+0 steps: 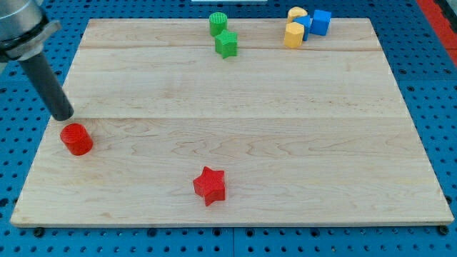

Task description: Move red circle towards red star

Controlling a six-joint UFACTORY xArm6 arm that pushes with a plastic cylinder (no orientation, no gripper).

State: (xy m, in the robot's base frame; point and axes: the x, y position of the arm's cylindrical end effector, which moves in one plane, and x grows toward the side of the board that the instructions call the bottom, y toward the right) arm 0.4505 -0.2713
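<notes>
The red circle point(76, 138) is a short red cylinder near the left edge of the wooden board point(235, 100). The red star point(210, 185) lies near the view's bottom, to the right of and lower than the red circle. My tip point(63, 116) is at the end of the dark rod, just above and slightly left of the red circle, close to its top-left edge; whether it touches the circle cannot be told.
A green cylinder point(218, 23) and a green star point(226, 43) sit at the view's top centre. Two yellow blocks point(294, 33) and two blue blocks point(320, 21) cluster at the top right. A blue pegboard point(428, 86) surrounds the board.
</notes>
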